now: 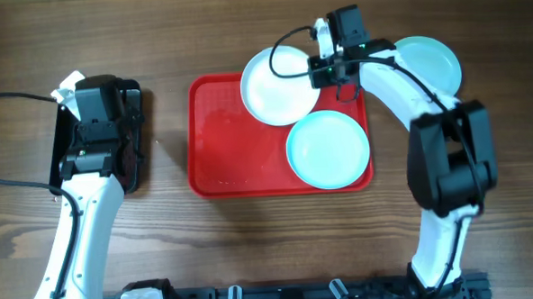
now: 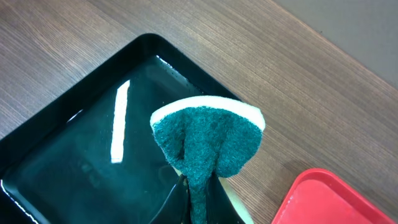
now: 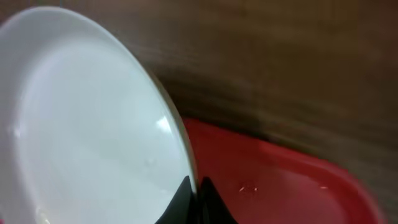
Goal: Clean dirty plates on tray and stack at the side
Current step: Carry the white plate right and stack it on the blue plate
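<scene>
The red tray [image 1: 222, 160] lies mid-table. A white plate [image 1: 273, 88] is tilted over its far edge, its right rim pinched by my right gripper [image 1: 319, 73]; the right wrist view shows the jaws [image 3: 196, 186] shut on the plate's rim [image 3: 93, 124] above the tray [image 3: 286, 186]. A pale turquoise plate [image 1: 328, 149] lies in the tray's right part. Another turquoise plate [image 1: 429, 61] lies on the table right of the tray. My left gripper [image 2: 198, 193] is shut on a green and white sponge [image 2: 208, 140] over the black tray [image 2: 81, 162].
The glossy black tray [image 1: 134, 164] lies at the left under my left arm and holds a film of liquid. The red tray's corner [image 2: 329, 199] shows in the left wrist view. Small crumbs dot the red tray's floor [image 3: 249, 185]. Bare wood surrounds both trays.
</scene>
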Motion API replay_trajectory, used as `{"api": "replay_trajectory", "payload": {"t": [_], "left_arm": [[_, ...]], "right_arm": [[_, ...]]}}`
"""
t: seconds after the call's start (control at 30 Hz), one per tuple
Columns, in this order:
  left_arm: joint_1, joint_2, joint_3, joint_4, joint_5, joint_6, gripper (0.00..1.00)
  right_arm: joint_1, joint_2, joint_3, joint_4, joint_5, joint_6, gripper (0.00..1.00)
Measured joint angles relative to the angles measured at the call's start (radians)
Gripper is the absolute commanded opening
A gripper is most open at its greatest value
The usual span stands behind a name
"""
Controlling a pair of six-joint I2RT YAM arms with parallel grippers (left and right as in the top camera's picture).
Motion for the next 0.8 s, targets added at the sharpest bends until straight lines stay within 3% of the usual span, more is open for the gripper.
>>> {"api": "replay_trajectory", "payload": {"t": [0.17, 0.27, 0.47, 0.6, 0.63, 0.67, 0.7, 0.77, 0.8], "left_arm": [[0.0, 0.0, 0.0, 0.001, 0.002, 0.0, 0.04], [0.0, 0.0, 0.0, 0.0, 0.002, 0.0, 0.04], [0.0, 0.0, 0.0, 0.001, 0.002, 0.0, 0.04], [0.0, 0.0, 0.0, 0.001, 0.002, 0.0, 0.04], [0.0, 0.0, 0.0, 0.002, 0.002, 0.0, 0.04], [0.0, 0.0, 0.0, 0.003, 0.002, 0.0, 0.04], [0.0, 0.0, 0.0, 0.002, 0.002, 0.0, 0.04], [0.0, 0.0, 0.0, 0.002, 0.002, 0.0, 0.04], [0.0, 0.0, 0.0, 0.003, 0.003, 0.0, 0.04]], "right_arm": [[0.345, -0.196, 0.002, 0.1, 0.497, -0.36, 0.04], [0.541, -0.195, -0.001, 0.252, 0.832, -0.737, 0.04], [0.657, -0.195, -0.002, 0.467, 1.048, -1.199, 0.04], [0.656, -0.195, -0.002, 0.459, 1.071, -1.235, 0.04], [0.649, -0.196, 0.002, 0.366, 1.029, -1.182, 0.04], [0.61, -0.195, 0.003, 0.154, 0.87, -1.09, 0.04], [0.581, -0.195, 0.0, 0.097, 0.801, -1.052, 0.04], [0.532, -0.196, -0.009, 0.169, 0.821, -0.948, 0.04], [0.52, -0.205, -0.001, 0.065, 0.785, -0.964, 0.04]]}}
